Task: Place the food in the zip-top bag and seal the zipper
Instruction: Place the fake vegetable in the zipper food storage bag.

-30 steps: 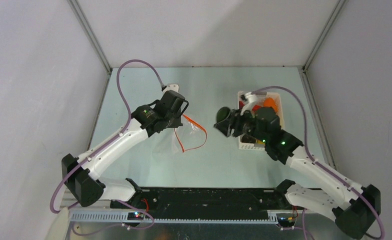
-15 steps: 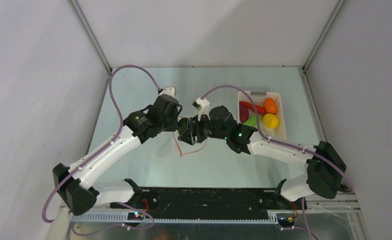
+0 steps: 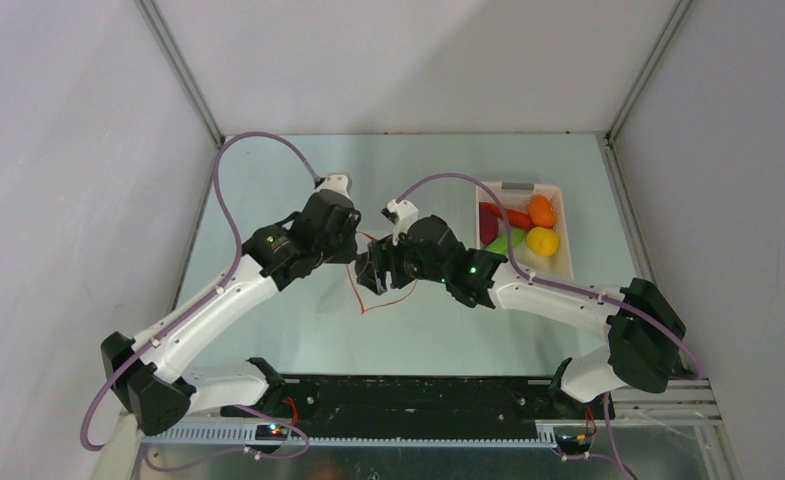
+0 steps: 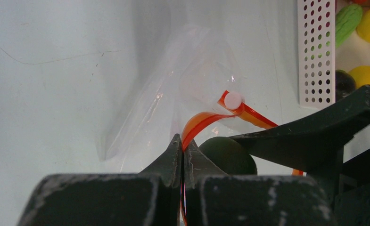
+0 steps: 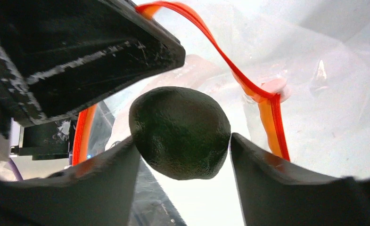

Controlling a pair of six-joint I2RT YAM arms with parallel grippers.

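Spillage is risked at the zip-top bag [image 4: 173, 80], whose zipper [image 4: 204, 121] is clenched by the left gripper [image 4: 182, 153]. At its 3 o'clock, the dark-green piece [image 5: 179, 132] is pinched between the tips of the right gripper [image 5: 183, 141]; if it is released off the mouth, it is lost onto the table. Farther off, more food [image 3: 541, 240] is seen in the basket [image 4: 316, 52].

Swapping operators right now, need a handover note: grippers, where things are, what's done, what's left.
Left gripper: shut on the zipper, holding the zip-top bag open at its mouth.
Right gripper: dark-green piece between its fingertips at the bag mouth. Unclear whether it is past the zipper.
White basket: holds an orange, yellow lemon, red chili and green piece.
Done: nothing visibly resting in the bag.
Left: drop this piece in, move the rest over, seal the zipper.
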